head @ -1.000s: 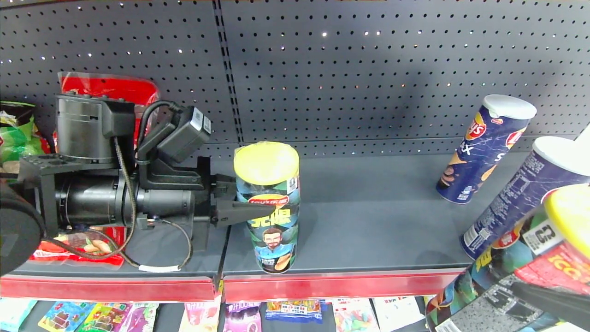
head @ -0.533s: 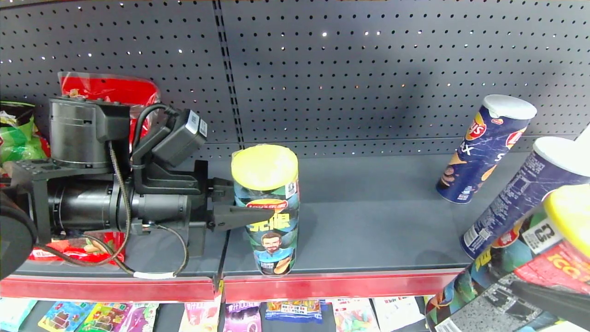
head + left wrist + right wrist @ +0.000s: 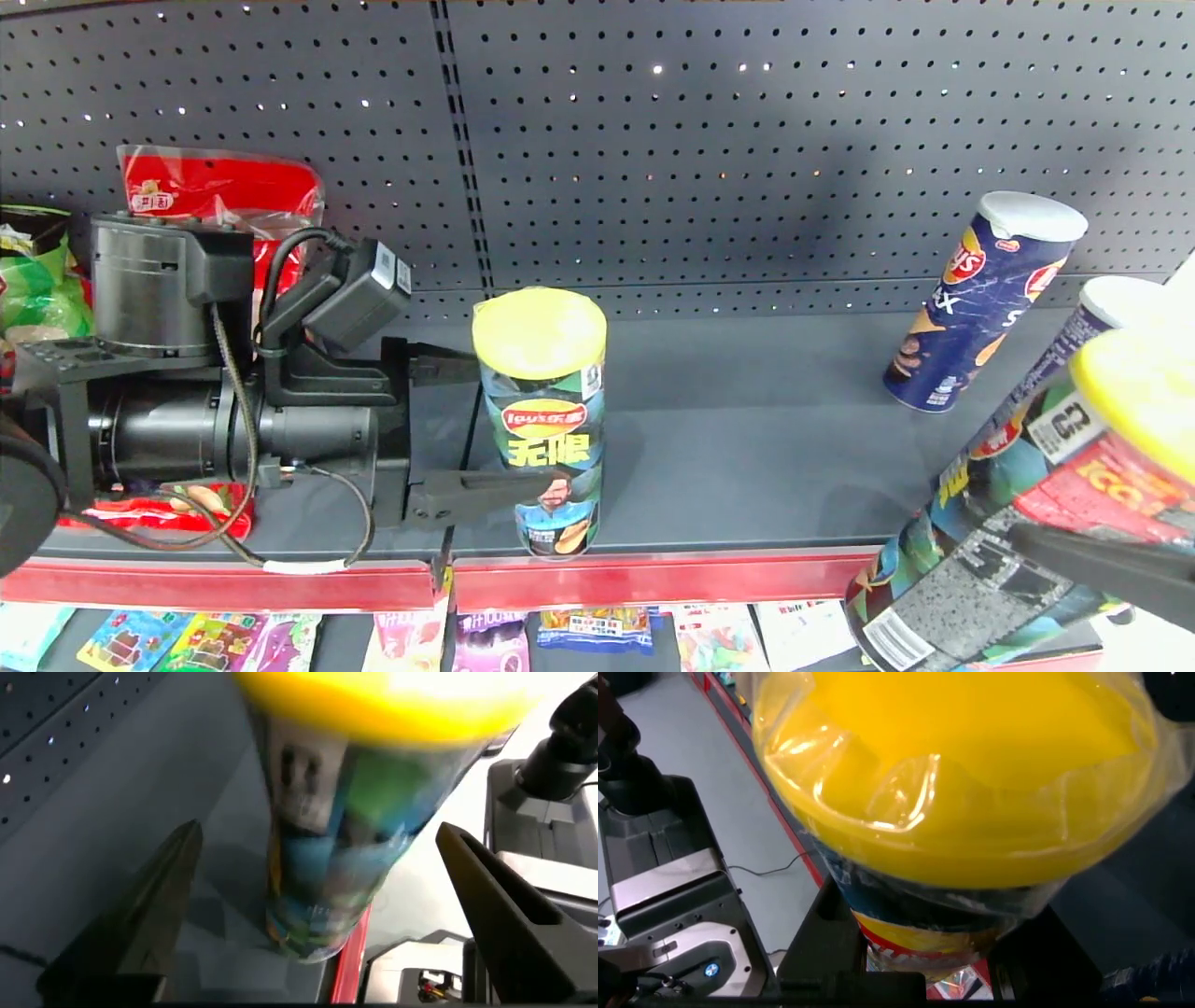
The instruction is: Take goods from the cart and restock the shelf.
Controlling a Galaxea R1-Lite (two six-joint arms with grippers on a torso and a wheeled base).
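My left claw (image 3: 515, 422) is spread around the yellow-lidded can (image 3: 551, 411) at the front edge of the shelf (image 3: 747, 467). The right claw (image 3: 1060, 551) grips a second can (image 3: 1013, 490).

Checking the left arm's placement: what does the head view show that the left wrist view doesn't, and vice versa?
Head view: the right end of the shelf with two blue cans, a red bag behind the left arm, and a second yellow-lidded can in the right gripper.
Left wrist view: a gap between the can and the pegboard-side finger, and the floor past the shelf edge.
Both: the yellow-lidded can upright near the red front strip, flanked by the open left gripper.
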